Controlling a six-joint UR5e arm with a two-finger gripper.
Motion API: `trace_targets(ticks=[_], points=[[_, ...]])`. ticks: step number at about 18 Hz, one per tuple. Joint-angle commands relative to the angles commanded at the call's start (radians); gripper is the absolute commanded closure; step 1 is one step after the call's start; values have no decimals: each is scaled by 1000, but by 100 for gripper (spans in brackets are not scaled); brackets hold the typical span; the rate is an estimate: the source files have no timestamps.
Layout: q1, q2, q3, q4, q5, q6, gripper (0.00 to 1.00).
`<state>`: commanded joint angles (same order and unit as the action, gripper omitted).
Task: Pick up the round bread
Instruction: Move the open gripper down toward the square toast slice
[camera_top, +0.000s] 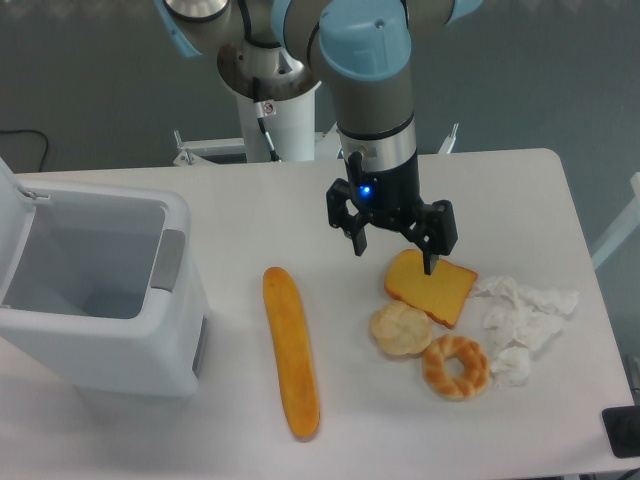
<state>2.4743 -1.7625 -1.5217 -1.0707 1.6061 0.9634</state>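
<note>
The round bread (401, 330) is a small pale beige bun with a lumpy top. It lies on the white table (300, 215), touching the toast slice (431, 286) behind it and the ring-shaped bread (456, 367) to its right. My gripper (394, 256) hangs above the table just behind the toast, up and slightly left of the bun. Its two black fingers are spread wide and hold nothing.
A long baguette (291, 350) lies left of the bun. A white bin (95, 290) with an open top stands at the left edge. Crumpled white paper (522, 318) lies right of the toast. The arm's base (268, 110) is at the back.
</note>
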Motion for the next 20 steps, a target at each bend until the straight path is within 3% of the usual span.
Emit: trace_targets(ticks=[8,13,20], points=[[-8,0,-15,17,-24,-5,0],[-8,-8,-77,107,-31,-5,0],[-15,-26,-138,112,-23,11,0]])
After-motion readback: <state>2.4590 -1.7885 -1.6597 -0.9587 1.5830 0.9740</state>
